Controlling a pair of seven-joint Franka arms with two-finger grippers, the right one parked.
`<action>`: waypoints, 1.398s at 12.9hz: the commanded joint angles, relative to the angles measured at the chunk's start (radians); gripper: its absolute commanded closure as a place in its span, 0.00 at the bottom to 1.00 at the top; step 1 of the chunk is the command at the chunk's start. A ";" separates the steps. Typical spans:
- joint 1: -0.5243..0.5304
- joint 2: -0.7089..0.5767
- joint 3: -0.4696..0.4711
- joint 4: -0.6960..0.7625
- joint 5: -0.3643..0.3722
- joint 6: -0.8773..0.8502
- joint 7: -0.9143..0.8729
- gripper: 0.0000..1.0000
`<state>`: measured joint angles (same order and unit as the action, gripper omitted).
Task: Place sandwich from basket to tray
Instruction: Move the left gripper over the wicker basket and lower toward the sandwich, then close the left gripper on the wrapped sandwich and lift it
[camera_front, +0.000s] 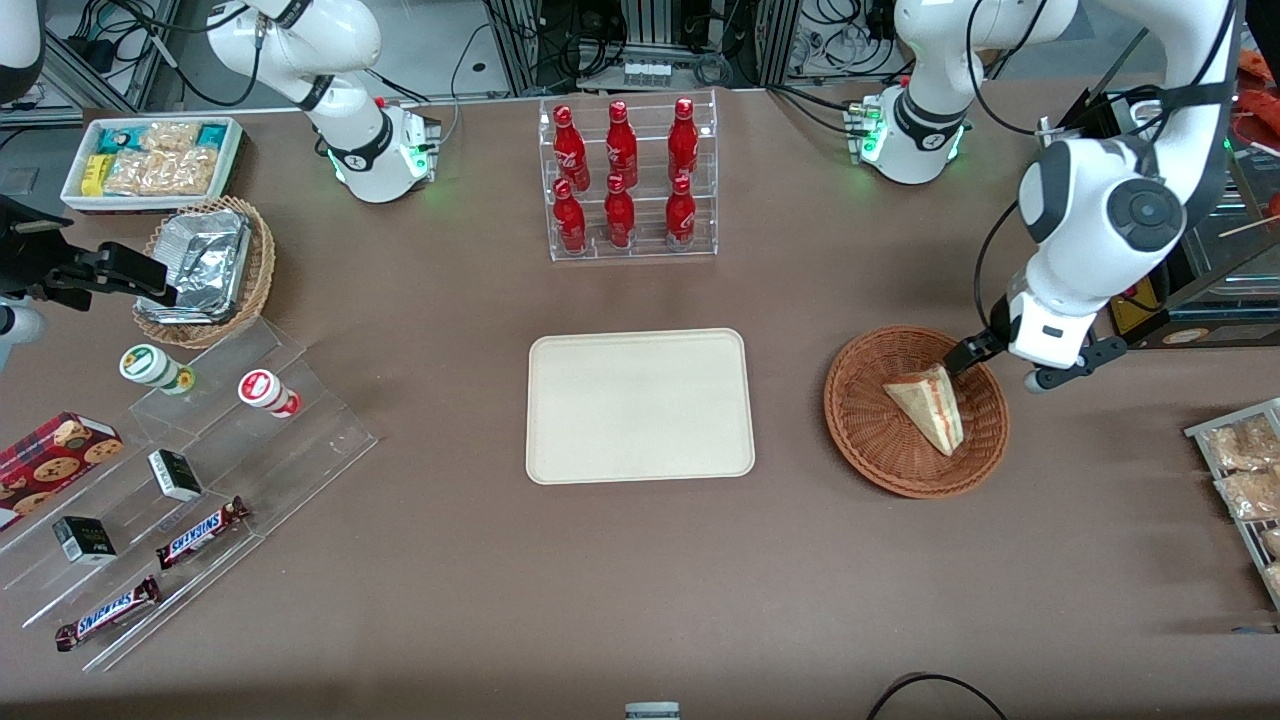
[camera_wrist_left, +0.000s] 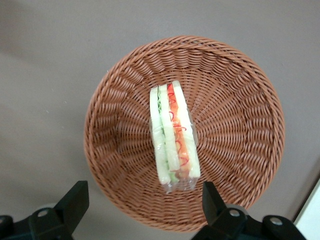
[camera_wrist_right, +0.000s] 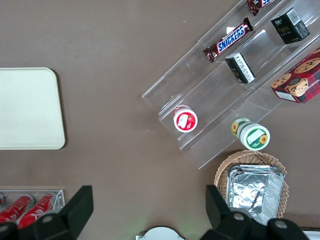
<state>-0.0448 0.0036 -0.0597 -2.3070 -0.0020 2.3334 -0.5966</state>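
Observation:
The sandwich, a wrapped pale wedge with red and green filling, lies in the round reddish-brown basket. My left gripper hangs open above the basket's rim, at the part of the rim farther from the front camera. Its black fingers stand wide apart with nothing between them, clear of the sandwich. The cream tray lies flat and bare at the table's middle, beside the basket toward the parked arm's end.
A clear rack of red bottles stands farther from the front camera than the tray. Toward the parked arm's end are a stepped acrylic shelf with snacks, a tan basket with foil trays and a white bin. Snack packets lie at the working arm's end.

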 joint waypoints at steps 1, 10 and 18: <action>-0.009 0.045 -0.009 -0.002 -0.004 0.061 -0.145 0.00; -0.009 0.177 -0.043 0.003 -0.006 0.167 -0.309 0.00; -0.007 0.194 -0.043 0.078 -0.006 0.103 -0.304 1.00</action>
<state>-0.0467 0.2081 -0.1042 -2.2867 -0.0020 2.4955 -0.8918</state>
